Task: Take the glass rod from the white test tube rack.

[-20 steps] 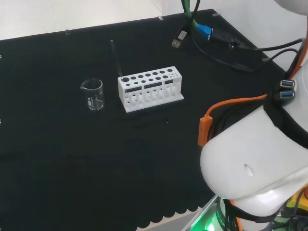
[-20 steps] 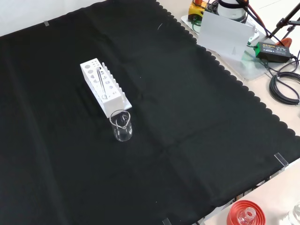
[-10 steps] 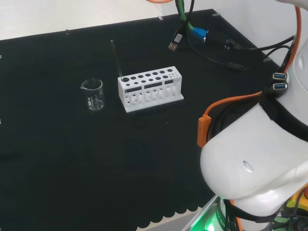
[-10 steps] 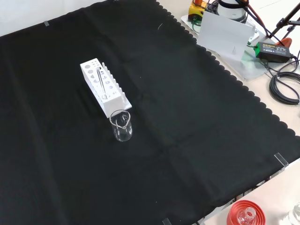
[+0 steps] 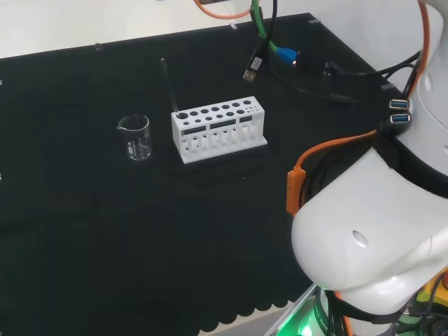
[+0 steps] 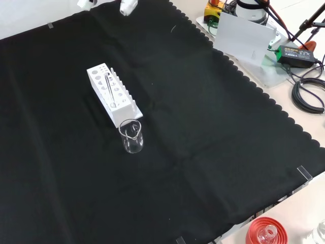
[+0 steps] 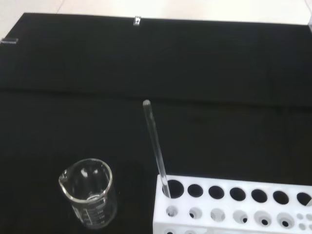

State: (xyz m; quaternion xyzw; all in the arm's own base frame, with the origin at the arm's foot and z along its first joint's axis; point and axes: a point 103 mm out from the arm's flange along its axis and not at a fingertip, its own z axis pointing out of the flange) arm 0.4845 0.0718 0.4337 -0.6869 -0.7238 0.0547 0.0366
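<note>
The white test tube rack (image 5: 218, 129) stands near the middle of the black cloth, also seen in the front view (image 6: 112, 94) and close up in the wrist view (image 7: 234, 204). The glass rod (image 5: 170, 87) leans in the rack's end hole nearest the beaker; its thin shaft (image 7: 155, 146) rises well above the rack, and in the front view (image 6: 109, 87) it lies along the rack's top. Small white parts of the hand (image 6: 127, 6) show at the front view's top edge, far beyond the rack and apart from it. Nothing touches the rod.
An empty glass beaker (image 5: 135, 137) stands just beside the rack's rod end (image 6: 131, 136) (image 7: 89, 192). Loose cables with a USB plug (image 5: 252, 68) hang over the cloth's far side. A red ribbed stand (image 6: 266, 233) sits off the cloth's near corner.
White parts of the hand have come into the front view's top edge. In the head view the hanging cables and the arm's links have shifted. Rack, rod and beaker have not moved.
</note>
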